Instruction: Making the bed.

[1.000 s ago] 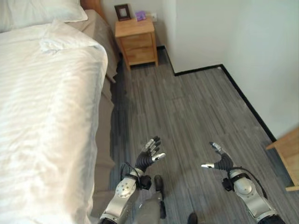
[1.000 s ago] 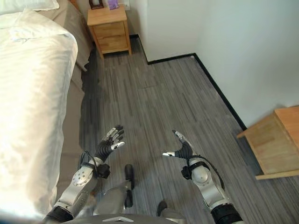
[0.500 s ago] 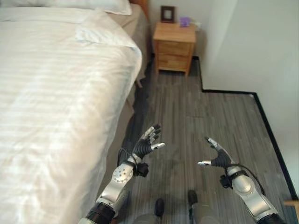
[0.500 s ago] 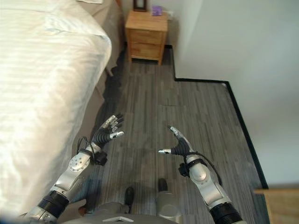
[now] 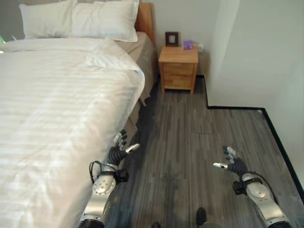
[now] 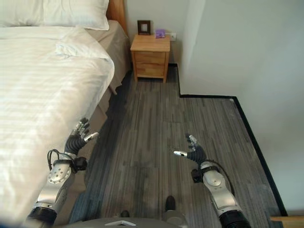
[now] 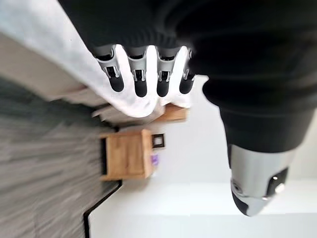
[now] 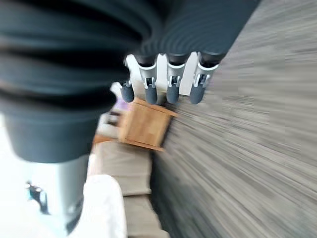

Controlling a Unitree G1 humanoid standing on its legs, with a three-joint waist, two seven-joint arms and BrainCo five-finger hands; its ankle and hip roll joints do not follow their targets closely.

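Both hands were spread and empty: left hand (image 5: 118, 151) right beside the white duvet (image 5: 57, 118) edge, right hand (image 5: 232, 164) well away over the floor. Reaching one-handed would probably drag the cover crooked, I'd guess

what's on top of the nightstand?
On the wooden nightstand: a small dark picture frame at the back and a small purple object beside it, too small to identify. The rest of its top looks bare. What is inside its drawers cannot be seen.
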